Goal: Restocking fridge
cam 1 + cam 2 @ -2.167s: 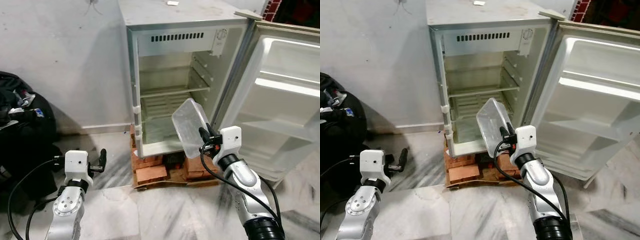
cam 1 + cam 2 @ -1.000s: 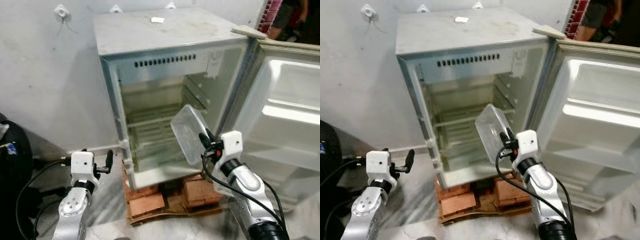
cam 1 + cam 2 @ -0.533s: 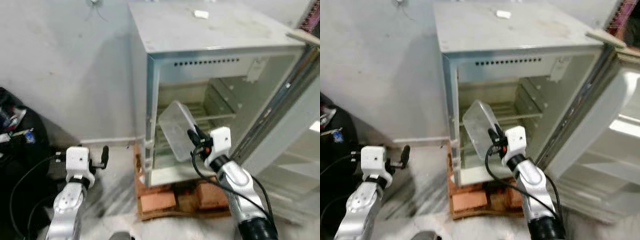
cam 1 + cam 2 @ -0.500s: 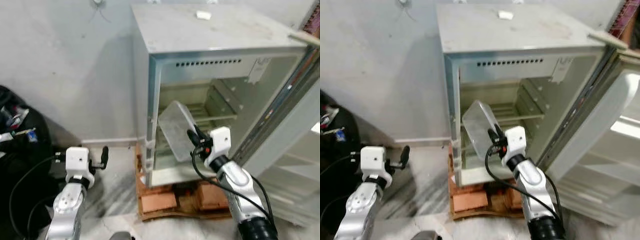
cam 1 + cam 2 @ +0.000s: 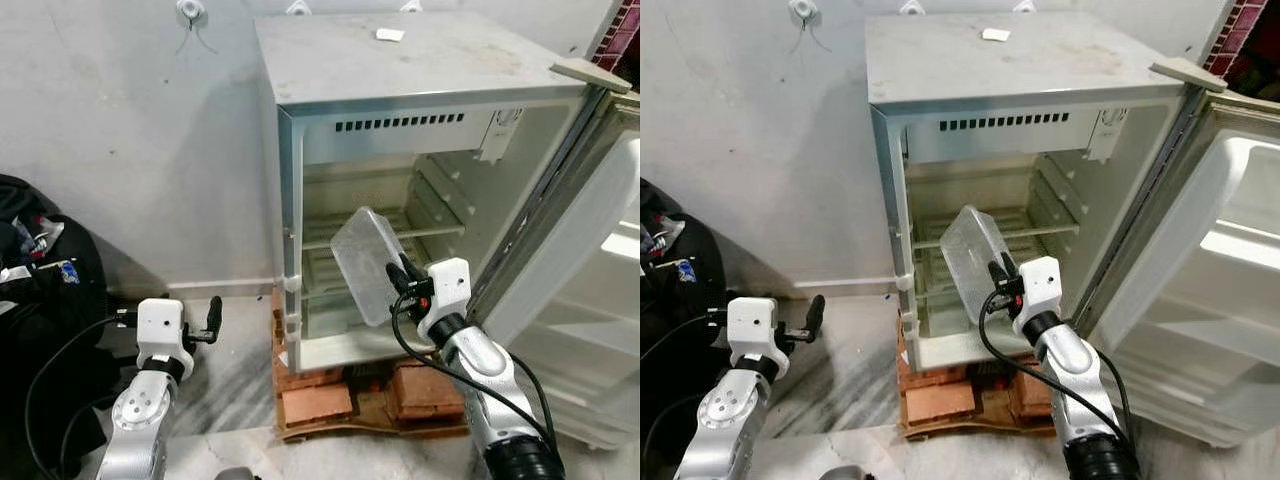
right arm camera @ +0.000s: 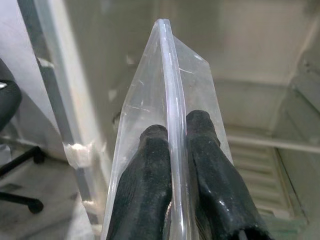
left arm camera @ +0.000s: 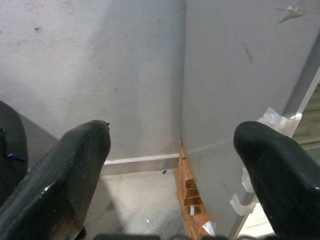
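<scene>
Small grey fridge [image 5: 400, 75] dead ahead against the pale wall [image 5: 130, 150], propped up on red bricks [image 5: 320, 400] over a marbled floor [image 5: 840, 400], body open and bare wire shelves [image 5: 990, 232] showing inside. Door [image 5: 1230, 250] swung wide out to the right, white inner racks facing the head camera. Flat pale slab [image 5: 592, 74] lying on the door's top corner, small white scrap [image 5: 390, 35] sitting on the fridge roof. Black wheeled chair with things on it at the left by the wall. Up front on the right, right gripper [image 6: 172, 145] pinched shut on the rim of a clear plastic container [image 5: 368, 265], one black finger pressed against each side of the thin wall, rim running straight up between them in the wrist view. Container standing tilted above and ahead of the gripper, held in the air just at the fridge opening, level with the lower shelves and touching none of them as far as can be told. Down at the left, left gripper [image 7: 172, 150] low beside the fridge's outer side wall, fingers [image 7: 75, 165] spread wide apart, nothing between them, pointing at the corner where wall meets fridge.
</scene>
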